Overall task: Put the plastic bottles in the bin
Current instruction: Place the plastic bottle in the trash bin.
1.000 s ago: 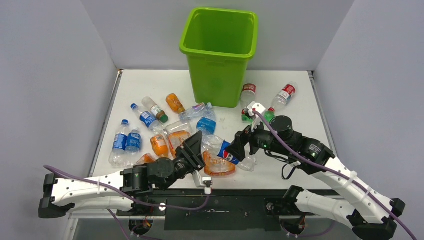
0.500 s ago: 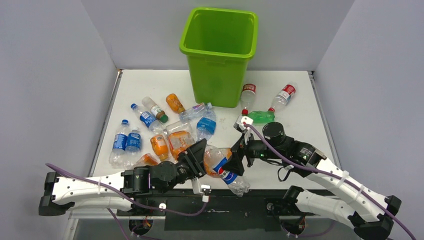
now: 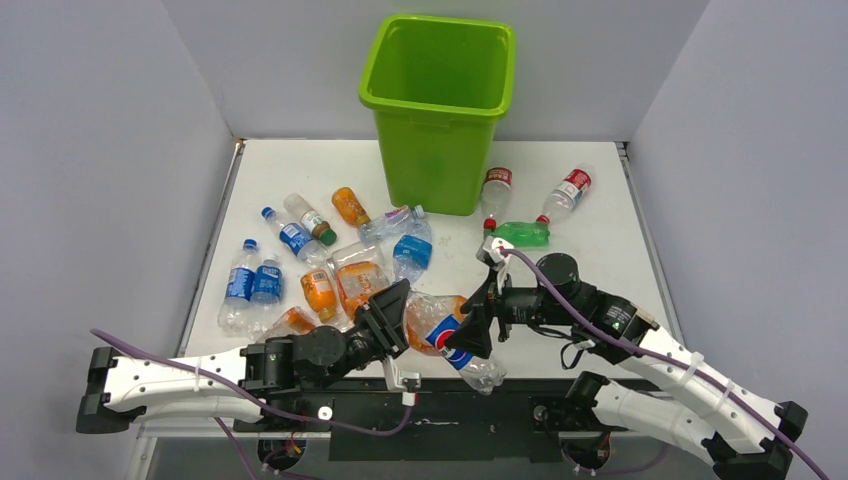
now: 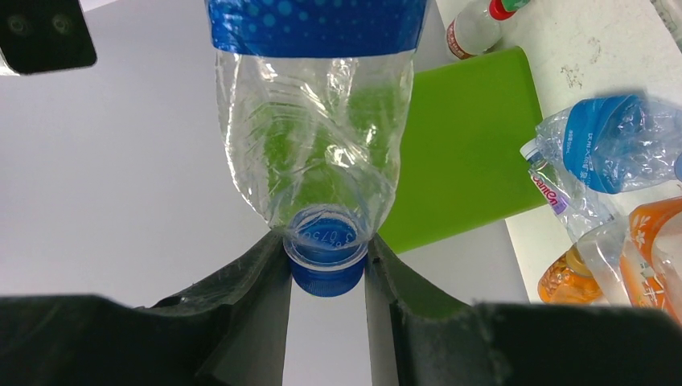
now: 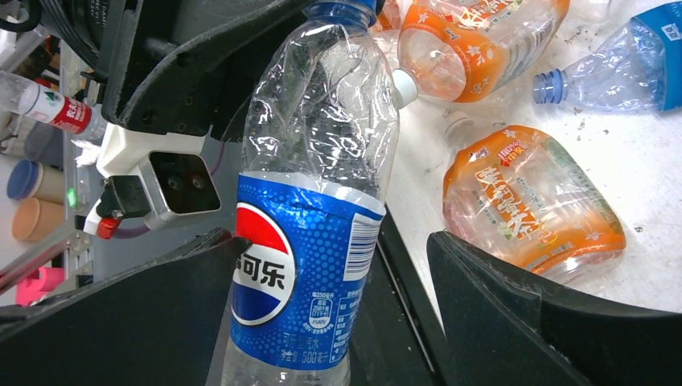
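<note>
A clear plastic bottle (image 3: 458, 345) with a blue Pepsi label is held off the table at the front edge. My left gripper (image 3: 400, 312) is shut on its blue cap (image 4: 326, 269); both fingers press the neck. My right gripper (image 5: 338, 241) stands open around the labelled body (image 5: 310, 249), with the left finger touching the label and the right finger apart from it. The lime-green bin (image 3: 440, 140) stands upright at the back centre. Several other plastic bottles lie on the table: blue-labelled ones (image 3: 242, 285) at the left, orange ones (image 3: 320, 290), a green one (image 3: 520, 234).
Two red-labelled bottles (image 3: 496, 188) (image 3: 570, 190) lie right of the bin. A crushed orange bottle (image 5: 531, 201) lies just beside my right finger. Grey walls close in the table on three sides. The black base rail (image 3: 470, 410) runs under the held bottle.
The Pepsi bottle has come down a little, carried towards the front edge by my left gripper. My right gripper has moved left and nearer, ending around its label.
</note>
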`<action>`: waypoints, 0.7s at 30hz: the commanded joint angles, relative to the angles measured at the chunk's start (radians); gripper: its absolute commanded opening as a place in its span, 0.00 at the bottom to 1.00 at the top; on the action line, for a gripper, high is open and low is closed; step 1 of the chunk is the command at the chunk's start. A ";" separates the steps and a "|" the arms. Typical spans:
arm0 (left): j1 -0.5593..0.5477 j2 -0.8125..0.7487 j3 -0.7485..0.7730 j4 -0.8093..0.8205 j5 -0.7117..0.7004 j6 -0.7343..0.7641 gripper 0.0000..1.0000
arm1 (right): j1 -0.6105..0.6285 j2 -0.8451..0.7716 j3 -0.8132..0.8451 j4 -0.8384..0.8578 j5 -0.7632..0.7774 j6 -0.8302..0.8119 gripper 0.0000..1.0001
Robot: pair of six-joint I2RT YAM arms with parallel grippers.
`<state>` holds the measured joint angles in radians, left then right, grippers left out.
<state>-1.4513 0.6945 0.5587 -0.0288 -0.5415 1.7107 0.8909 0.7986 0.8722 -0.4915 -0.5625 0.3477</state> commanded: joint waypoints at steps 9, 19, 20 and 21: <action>-0.001 0.025 0.016 0.145 0.004 -0.038 0.00 | 0.006 -0.019 -0.051 0.005 -0.052 0.103 0.90; -0.001 0.060 0.062 0.144 -0.001 -0.012 0.00 | 0.005 0.001 -0.103 -0.047 -0.065 0.096 0.90; -0.001 0.063 0.066 0.144 0.000 -0.010 0.00 | 0.005 0.000 -0.104 -0.045 -0.063 0.097 0.83; -0.001 0.065 0.066 0.145 0.000 -0.009 0.00 | 0.005 -0.002 -0.102 -0.043 -0.055 0.098 0.75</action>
<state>-1.4513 0.7567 0.5571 0.0292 -0.5430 1.7061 0.8909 0.7998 0.7677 -0.5377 -0.6193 0.4484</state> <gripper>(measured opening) 0.317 0.876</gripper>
